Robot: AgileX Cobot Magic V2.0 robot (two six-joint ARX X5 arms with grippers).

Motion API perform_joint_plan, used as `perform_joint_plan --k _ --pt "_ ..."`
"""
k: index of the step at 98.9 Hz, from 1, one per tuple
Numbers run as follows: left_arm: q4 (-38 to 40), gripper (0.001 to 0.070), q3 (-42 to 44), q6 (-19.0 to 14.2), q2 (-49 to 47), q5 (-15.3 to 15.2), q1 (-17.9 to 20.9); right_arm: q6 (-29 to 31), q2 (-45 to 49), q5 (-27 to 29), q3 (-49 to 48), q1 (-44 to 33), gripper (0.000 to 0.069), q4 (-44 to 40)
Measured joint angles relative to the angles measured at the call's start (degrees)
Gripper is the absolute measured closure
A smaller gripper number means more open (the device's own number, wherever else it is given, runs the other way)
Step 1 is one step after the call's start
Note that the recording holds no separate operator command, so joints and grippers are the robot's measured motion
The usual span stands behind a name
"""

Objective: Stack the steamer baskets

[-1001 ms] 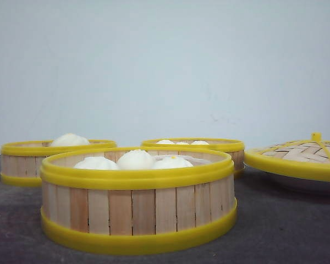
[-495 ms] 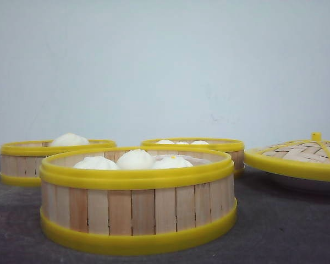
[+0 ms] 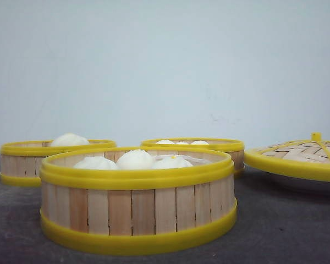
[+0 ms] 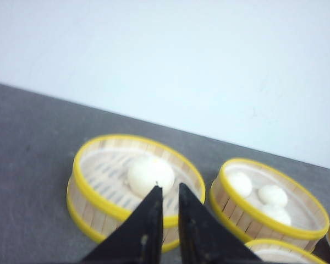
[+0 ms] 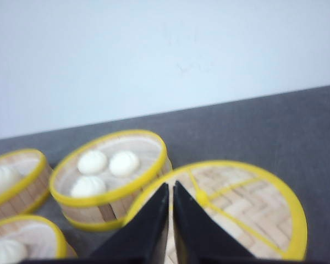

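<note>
Three steamer baskets with buns stand on the dark table. The nearest one (image 3: pixel 137 206) holds three buns. Behind it are a left basket (image 3: pixel 22 164) with one bun and a centre basket (image 3: pixel 231 149) with small buns. My left gripper (image 4: pixel 168 190) hovers shut and empty over the near rim of the one-bun basket (image 4: pixel 91 190); the three-bun basket (image 4: pixel 236 219) is beside it. My right gripper (image 5: pixel 170 187) is shut and empty above the edge of the woven lid (image 5: pixel 253 212), next to a three-bun basket (image 5: pixel 99 212). Neither gripper shows in the front view.
The domed woven lid (image 3: pixel 297 159) with yellow rim and knob rests on a white plate (image 3: pixel 297 184) at the right. A pale wall stands behind the table. Two more baskets (image 5: pixel 16 201) (image 5: pixel 47 231) show at the edge of the right wrist view.
</note>
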Motion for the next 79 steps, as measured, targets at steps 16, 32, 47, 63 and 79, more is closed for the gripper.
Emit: perform_joint_plan --k 16,32,47,63,79 --pt "-8.4 0.0685 12.0 4.9 13.0 -0.3 0.0 -1.7 9.7 2.2 11.2 0.0 0.0681 -8.5" --pt "-14.3 0.0685 22.7 10.5 25.8 -0.2 0.0 -6.0 21.7 2.6 21.6 0.0 0.0681 -14.8" --pt "-17.3 0.0685 27.0 12.7 35.2 0.3 0.0 -9.4 32.6 2.6 27.8 0.0 0.0681 -19.1" --pt "-18.5 0.0685 27.0 13.5 39.8 2.8 0.0 -11.5 41.1 2.6 28.1 0.0 0.0681 -21.1" --pt "-19.3 0.0684 27.0 13.6 40.7 2.8 0.0 -12.0 45.4 2.6 28.1 0.0 0.0681 -21.9"
